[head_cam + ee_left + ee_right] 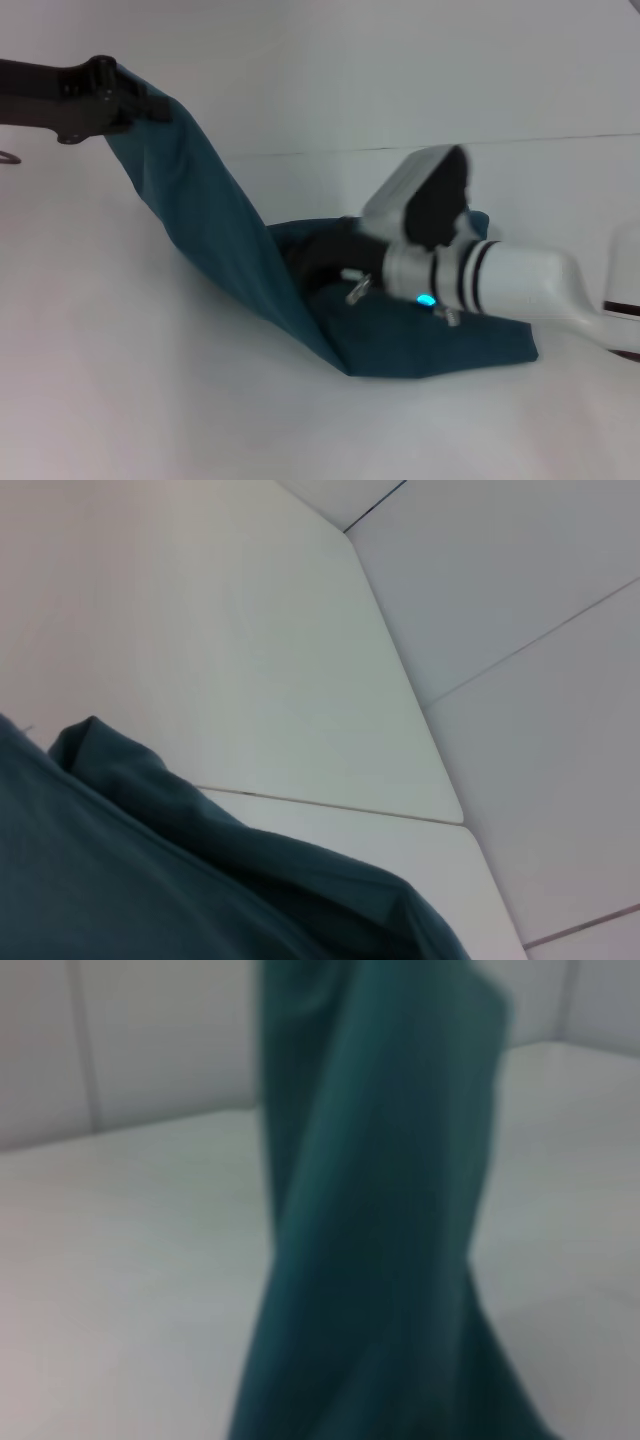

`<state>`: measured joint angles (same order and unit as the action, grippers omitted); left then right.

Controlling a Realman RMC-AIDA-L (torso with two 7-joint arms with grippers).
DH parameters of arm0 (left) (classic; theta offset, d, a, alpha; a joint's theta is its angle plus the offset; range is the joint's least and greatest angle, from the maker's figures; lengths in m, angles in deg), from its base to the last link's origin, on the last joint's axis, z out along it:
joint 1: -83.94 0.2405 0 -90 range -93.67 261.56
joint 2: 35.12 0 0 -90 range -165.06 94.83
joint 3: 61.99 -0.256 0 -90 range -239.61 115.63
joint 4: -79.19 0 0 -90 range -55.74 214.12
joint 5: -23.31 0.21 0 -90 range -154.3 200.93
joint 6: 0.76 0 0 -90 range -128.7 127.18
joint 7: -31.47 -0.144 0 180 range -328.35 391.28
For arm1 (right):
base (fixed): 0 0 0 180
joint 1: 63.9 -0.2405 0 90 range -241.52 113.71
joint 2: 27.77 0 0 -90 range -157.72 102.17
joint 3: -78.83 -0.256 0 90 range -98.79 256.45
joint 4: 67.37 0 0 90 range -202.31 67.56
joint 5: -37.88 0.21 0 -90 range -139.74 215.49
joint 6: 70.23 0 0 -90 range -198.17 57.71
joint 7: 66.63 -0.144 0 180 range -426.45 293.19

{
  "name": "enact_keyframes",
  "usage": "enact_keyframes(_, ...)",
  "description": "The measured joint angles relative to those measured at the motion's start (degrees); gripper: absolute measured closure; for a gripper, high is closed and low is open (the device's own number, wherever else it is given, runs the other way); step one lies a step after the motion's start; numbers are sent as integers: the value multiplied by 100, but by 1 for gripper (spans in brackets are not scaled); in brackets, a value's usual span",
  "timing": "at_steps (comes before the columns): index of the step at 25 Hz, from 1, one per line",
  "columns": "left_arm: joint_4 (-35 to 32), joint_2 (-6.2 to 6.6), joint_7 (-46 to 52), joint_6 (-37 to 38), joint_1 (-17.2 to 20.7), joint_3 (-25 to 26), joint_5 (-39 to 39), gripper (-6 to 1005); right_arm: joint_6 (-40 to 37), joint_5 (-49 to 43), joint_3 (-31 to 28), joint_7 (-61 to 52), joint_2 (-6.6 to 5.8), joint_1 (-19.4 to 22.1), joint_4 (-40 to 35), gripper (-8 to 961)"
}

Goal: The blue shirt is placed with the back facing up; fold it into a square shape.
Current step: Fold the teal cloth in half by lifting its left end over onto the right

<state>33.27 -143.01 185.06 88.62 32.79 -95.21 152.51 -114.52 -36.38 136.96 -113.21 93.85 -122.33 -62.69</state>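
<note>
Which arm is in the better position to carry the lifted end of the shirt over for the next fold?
The left, I think. Its claw holds one end of the blue shirt raised above the white table. The right claw is low over the part lying flat, moving quickly.

The left gripper (150, 100) is closed on the raised corner of the blue shirt (215, 235) at about ten o'clock in the head view, its dark fingers showing against the cloth. The right gripper (320, 262) near the centre is dark against the folds, its fingertips covered. The right arm's white casing (500, 280) hides the shirt behind it and runs off the edge. The right wrist view shows the cloth blurred.
</note>
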Motion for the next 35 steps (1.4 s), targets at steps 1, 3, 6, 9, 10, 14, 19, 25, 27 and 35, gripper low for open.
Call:
enact_keyframes(1, 6, -9, -21, 1, 11, 0, 0, 946, 5, 20, -215, -9, -15, 97, -51, 954)
enact_keyframes(3, 17, -23, -70, 1, 17, -1, 0, 946, 3, 46, -635, -77, -57, 343, -229, 954)
enact_keyframes(6, 32, -32, -108, -8, -8, -18, -1, 946, -39, 52, -1165, -607, -119, 963, -868, 954)
enact_keyframes(9, 105, -70, -133, -39, -122, -59, -66, 946, -50, 54, -1235, -1405, -140, 1676, -1691, 954)
enact_keyframes(10, 105, -70, -133, -39, -122, -59, -66, 946, -52, 54, -1247, -1601, -145, 1887, -1954, 954)
enact_keyframes(14, 249, -139, -224, -60, -344, -118, -77, 946, -79, 57, -1394, -2290, -191, 2736, -2844, 954)
enact_keyframes(19, 316, -304, -330, -56, -643, -344, -116, 946, -216, 57, -1787, -2763, -274, 3389, -3283, 953)
enact_keyframes(25, 324, -600, -356, -213, -1001, -666, -140, 946, -511, 44, -2285, -2903, -375, 3758, -3265, 953)
enact_keyframes(27, 329, -714, -358, -333, -1089, -828, -141, 946, -522, 44, -2338, -2904, -376, 3827, -3265, 953)
enact_keyframes(35, 452, -1398, -341, -1355, -1306, -1735, -142, 944, -535, 29, -2469, -2908, -385, 3940, -3266, 954)
